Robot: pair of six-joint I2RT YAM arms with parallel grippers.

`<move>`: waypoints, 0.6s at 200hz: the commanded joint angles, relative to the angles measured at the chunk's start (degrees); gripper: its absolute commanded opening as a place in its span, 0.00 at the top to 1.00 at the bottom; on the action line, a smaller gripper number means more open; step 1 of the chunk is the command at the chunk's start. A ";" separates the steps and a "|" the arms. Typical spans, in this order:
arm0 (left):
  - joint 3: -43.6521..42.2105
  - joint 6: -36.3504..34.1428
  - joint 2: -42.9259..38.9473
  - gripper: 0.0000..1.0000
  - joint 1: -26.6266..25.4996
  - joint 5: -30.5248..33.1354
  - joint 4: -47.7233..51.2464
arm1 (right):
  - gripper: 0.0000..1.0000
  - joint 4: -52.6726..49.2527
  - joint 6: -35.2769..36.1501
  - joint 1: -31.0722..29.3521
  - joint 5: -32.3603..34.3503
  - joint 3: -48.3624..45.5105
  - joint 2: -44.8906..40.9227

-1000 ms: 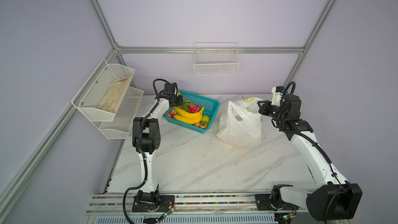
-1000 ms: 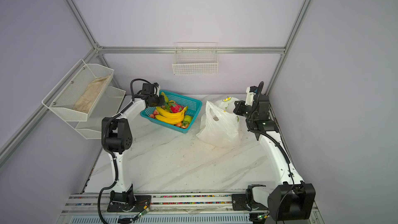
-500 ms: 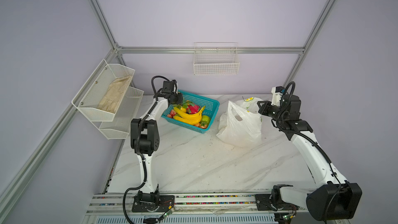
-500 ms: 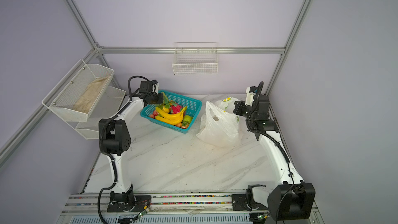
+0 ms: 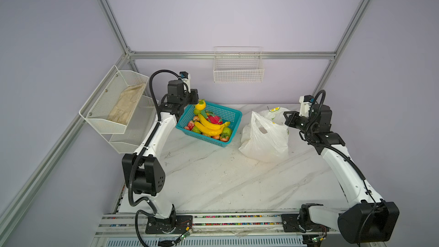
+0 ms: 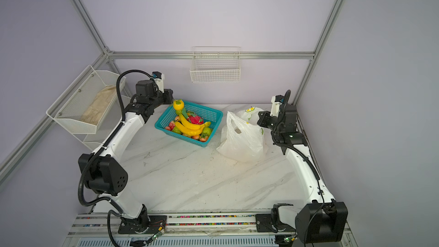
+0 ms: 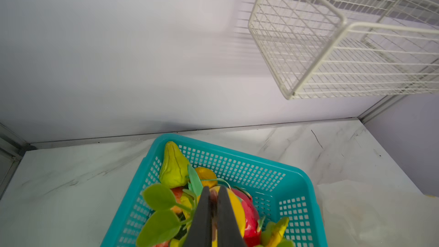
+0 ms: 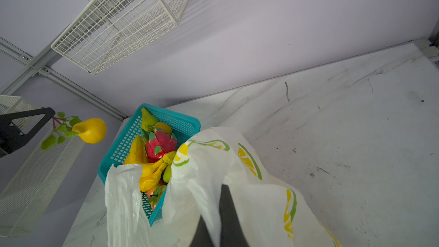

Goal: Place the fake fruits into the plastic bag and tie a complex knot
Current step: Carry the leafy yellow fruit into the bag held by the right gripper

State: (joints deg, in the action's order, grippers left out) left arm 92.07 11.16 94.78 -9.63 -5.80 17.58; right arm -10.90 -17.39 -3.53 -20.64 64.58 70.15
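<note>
The teal basket (image 5: 231, 114) at the back holds fake fruits: yellow bananas (image 5: 209, 127), a pink-red dragon fruit (image 5: 215, 119) and a green pear (image 7: 173, 169). My left gripper (image 5: 196, 102) (image 7: 213, 190) is shut on the leafy stem of a yellow fruit (image 5: 200, 106) (image 8: 91, 130). That fruit hangs above the basket's far left corner. The white lemon-print plastic bag (image 5: 263, 139) (image 6: 242, 139) slumps to the right of the basket. My right gripper (image 5: 286, 118) (image 8: 222, 193) is shut on the bag's upper edge, and plastic covers one finger.
A white wire basket (image 5: 238, 72) hangs on the back wall above the teal basket. A two-tier mesh shelf (image 5: 114, 124) with a beige cloth (image 5: 127, 105) juts from the left wall beside the left arm. The marble tabletop (image 5: 225, 181) stretches toward the front.
The left gripper has risen from the basket, lifting the yellow leafy fruit clear of the other fruits. The right arm and the bag have not moved.
</note>
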 commanded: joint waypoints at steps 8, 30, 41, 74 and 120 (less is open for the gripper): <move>-13.10 2.75 -12.83 1.00 -6.95 -2.21 -8.52 | 1.00 1.32 0.33 -0.07 -0.89 -0.55 0.31; -20.71 4.64 -19.29 1.00 -13.60 -2.46 -14.18 | 1.00 1.73 0.03 -0.16 -2.67 -0.60 0.42; -22.43 5.24 -19.79 1.00 -16.65 -2.69 -16.37 | 1.00 1.88 -0.13 -0.24 -3.20 -0.68 0.47; -20.08 4.90 -15.59 1.00 -23.75 -0.93 -18.68 | 1.00 2.65 -0.84 -0.49 -4.48 -1.51 0.01; -15.47 2.12 -9.98 1.00 -28.60 2.64 -19.48 | 1.00 3.10 -1.72 -1.20 -5.79 -2.43 -0.96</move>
State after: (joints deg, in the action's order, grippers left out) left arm 72.40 15.22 84.01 -36.86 -6.39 0.64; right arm -9.56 -18.46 -4.08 -24.88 62.96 70.19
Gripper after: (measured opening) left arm 0.048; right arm 0.046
